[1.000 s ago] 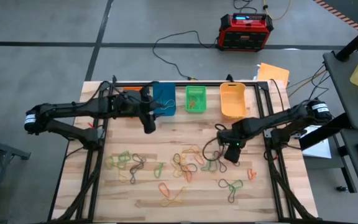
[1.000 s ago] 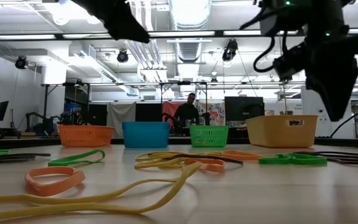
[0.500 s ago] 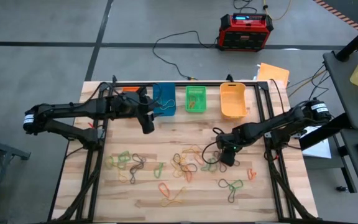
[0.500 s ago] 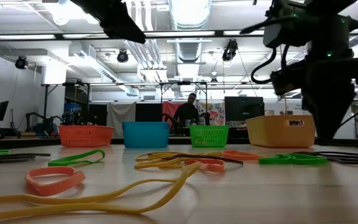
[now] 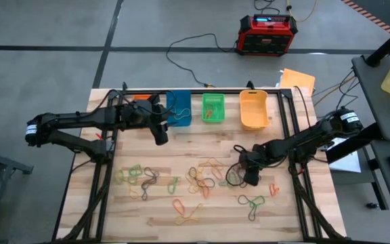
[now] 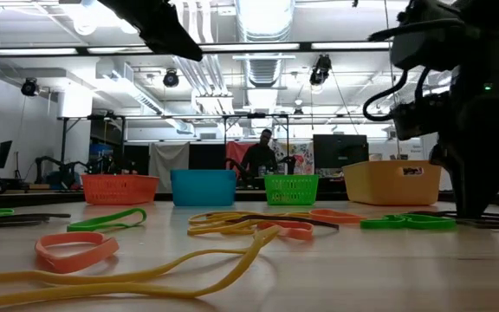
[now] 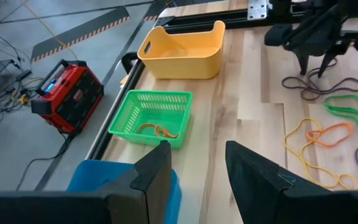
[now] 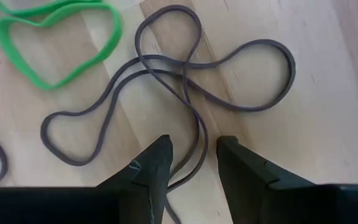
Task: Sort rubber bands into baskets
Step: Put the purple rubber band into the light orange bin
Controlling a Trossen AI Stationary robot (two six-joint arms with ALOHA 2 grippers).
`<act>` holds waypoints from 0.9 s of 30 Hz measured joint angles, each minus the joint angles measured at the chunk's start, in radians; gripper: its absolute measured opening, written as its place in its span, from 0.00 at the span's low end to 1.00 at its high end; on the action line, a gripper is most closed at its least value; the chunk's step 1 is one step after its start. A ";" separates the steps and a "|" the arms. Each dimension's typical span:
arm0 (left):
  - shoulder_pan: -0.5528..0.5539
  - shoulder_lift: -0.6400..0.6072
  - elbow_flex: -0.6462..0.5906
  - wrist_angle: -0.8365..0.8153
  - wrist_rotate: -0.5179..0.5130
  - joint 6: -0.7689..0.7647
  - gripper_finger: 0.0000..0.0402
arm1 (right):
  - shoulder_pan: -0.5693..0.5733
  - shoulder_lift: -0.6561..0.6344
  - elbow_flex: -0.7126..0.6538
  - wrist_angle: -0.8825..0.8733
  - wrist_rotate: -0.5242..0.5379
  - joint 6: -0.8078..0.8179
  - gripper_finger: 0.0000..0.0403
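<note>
Wooden table (image 5: 181,146) holds, at middle left of the high view, the left gripper (image 5: 161,137) parted and empty near the blue basket (image 5: 179,108), while the right wrist view shows the right gripper (image 8: 191,163), now lower than before, parted astride a dark rubber band (image 8: 185,87).

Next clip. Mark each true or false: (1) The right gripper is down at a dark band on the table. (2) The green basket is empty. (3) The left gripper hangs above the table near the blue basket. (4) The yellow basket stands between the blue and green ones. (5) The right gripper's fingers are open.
1. True: the right gripper straddles a dark band on the table.
2. False: the green basket holds an orange band.
3. True: the left gripper hangs by the blue basket.
4. False: the yellow basket stands at the row's end, beyond the green one.
5. True: a strand lies between them.
</note>
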 joint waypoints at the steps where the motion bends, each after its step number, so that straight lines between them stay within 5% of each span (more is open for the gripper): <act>1: 0.000 0.000 0.000 0.000 0.000 0.005 0.34 | 0.009 0.004 -0.003 0.002 0.016 0.001 0.29; 9: 0.000 0.000 0.000 0.000 -0.043 0.045 0.34 | 0.019 0.054 -0.007 0.014 0.042 -0.023 0.05; 18: 0.012 0.000 0.000 -0.008 -0.043 0.139 0.34 | -0.008 -0.059 0.012 -0.004 0.015 -0.070 0.02; 27: 0.098 0.001 -0.014 -0.008 -0.041 0.231 0.34 | -0.240 -0.245 0.104 0.139 0.053 -0.310 0.02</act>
